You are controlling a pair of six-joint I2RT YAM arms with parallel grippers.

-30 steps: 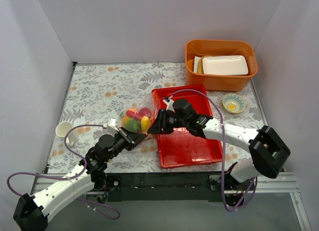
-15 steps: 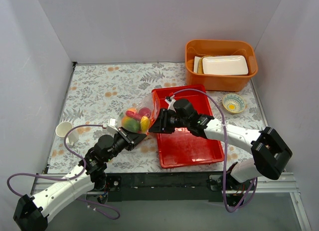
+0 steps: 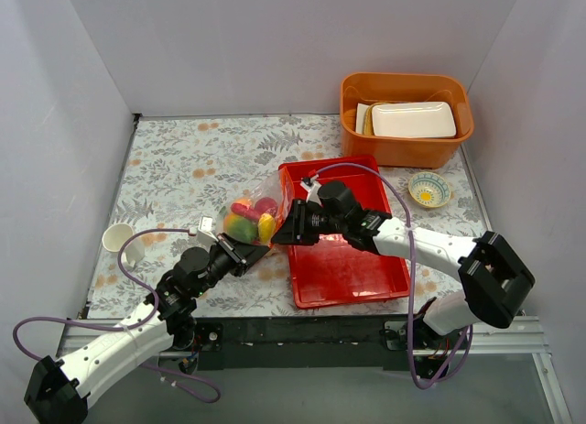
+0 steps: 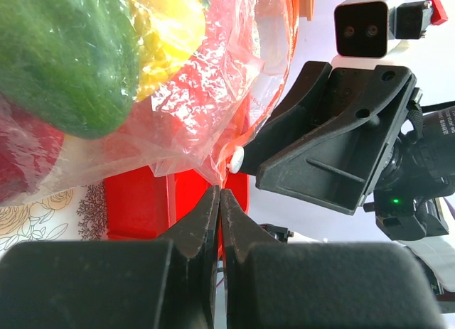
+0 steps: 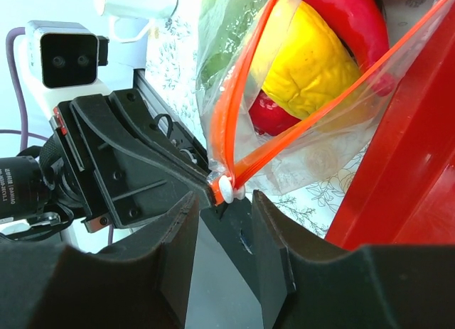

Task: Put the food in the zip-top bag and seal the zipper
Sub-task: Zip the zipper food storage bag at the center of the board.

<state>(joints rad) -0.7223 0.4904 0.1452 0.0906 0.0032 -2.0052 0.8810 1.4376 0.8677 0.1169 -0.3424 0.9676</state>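
The clear zip-top bag (image 3: pixel 249 218) sits at the red tray's left edge and holds the food: green (image 4: pixel 64 59), yellow (image 5: pixel 313 66) and red pieces. My left gripper (image 4: pixel 220 192) is shut on the bag's near corner, just below the white slider (image 4: pixel 236 160). The orange-red zipper (image 5: pixel 229 109) is parted into two strips that meet at the slider (image 5: pixel 226 189). My right gripper (image 5: pixel 222 197) is open, with a finger on each side of the slider and not touching it. In the top view the two grippers (image 3: pixel 247 253) (image 3: pixel 280 235) meet at the bag's near corner.
The red tray (image 3: pixel 352 268) lies under my right arm. An orange tub (image 3: pixel 407 151) with a white foam tray (image 3: pixel 414 119) stands at the back right. A small patterned bowl (image 3: pixel 428 189) is right of the red tray. A white cup (image 3: pixel 119 238) stands at the left.
My right gripper has opened slightly but stayed in place. The left arm and the bag have not visibly moved.
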